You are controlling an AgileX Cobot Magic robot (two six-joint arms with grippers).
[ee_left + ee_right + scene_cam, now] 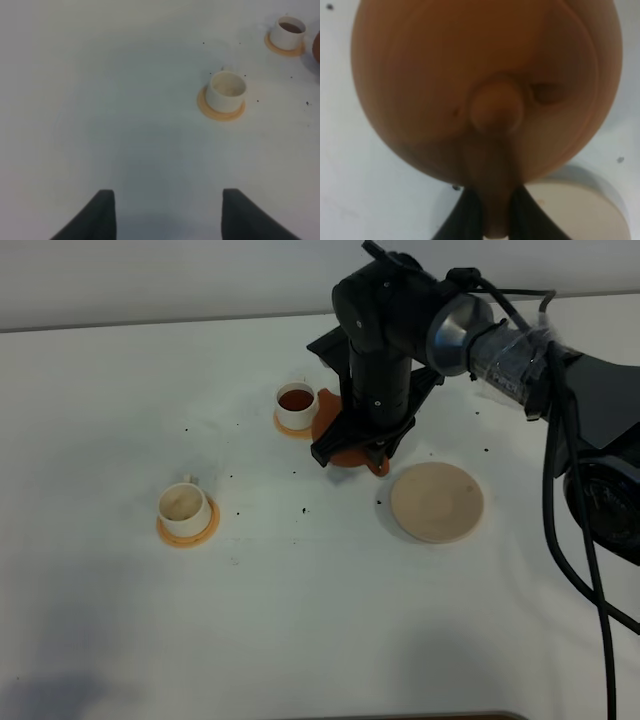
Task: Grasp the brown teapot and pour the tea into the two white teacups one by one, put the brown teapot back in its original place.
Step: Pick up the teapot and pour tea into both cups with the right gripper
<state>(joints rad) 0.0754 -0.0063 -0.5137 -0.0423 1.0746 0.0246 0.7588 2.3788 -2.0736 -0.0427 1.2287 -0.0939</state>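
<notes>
My right gripper (352,447) is shut on the handle of the brown teapot (345,435), held next to the far white teacup (297,405), which holds dark tea on its orange coaster. In the right wrist view the teapot (485,90) fills the frame, lid knob facing the camera, with its handle between my fingers (465,215). The near white teacup (184,506) stands on its orange coaster at the left and looks pale inside. The beige disc (437,502) lies bare to the right of the teapot. My left gripper (167,215) is open and empty, hovering over bare table, with both cups (226,90) ahead of it.
Small dark specks lie scattered on the white table (300,620) between the cups. The right arm's black body and cables (570,440) hang over the table's right side. The table's far edge meets a grey wall.
</notes>
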